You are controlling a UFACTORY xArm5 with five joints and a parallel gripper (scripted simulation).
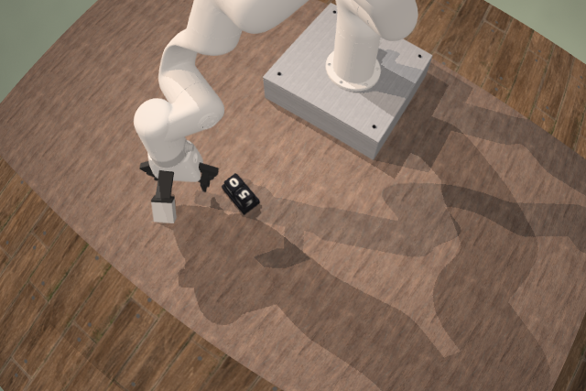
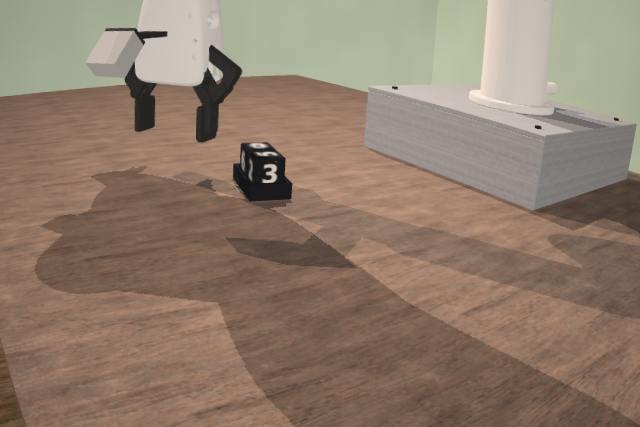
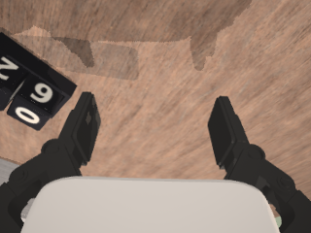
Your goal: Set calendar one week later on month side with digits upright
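Note:
The black calendar tray (image 1: 251, 209) (image 2: 264, 191) lies flat on the wooden table (image 1: 330, 258) (image 2: 361, 334). Two black cubes stand in it side by side. In the top view the far cube (image 1: 233, 183) shows 0 on top and the near cube (image 1: 244, 195) (image 2: 269, 172) shows 5 on top. The exterior view shows a 3 on the near cube's end face. The month side is not readable. My gripper (image 1: 177, 180) (image 2: 175, 125) (image 3: 155, 108) is open and empty. It hangs above the table to the left of the calendar, apart from it. In the wrist view the cubes (image 3: 41, 93) lie at the left edge, beyond my left finger.
The grey robot base block (image 1: 347, 98) (image 2: 496, 153) stands behind and to the right of the calendar. A white camera box (image 1: 163, 211) (image 2: 112, 52) sticks out from the wrist. Arm shadows fall across the table.

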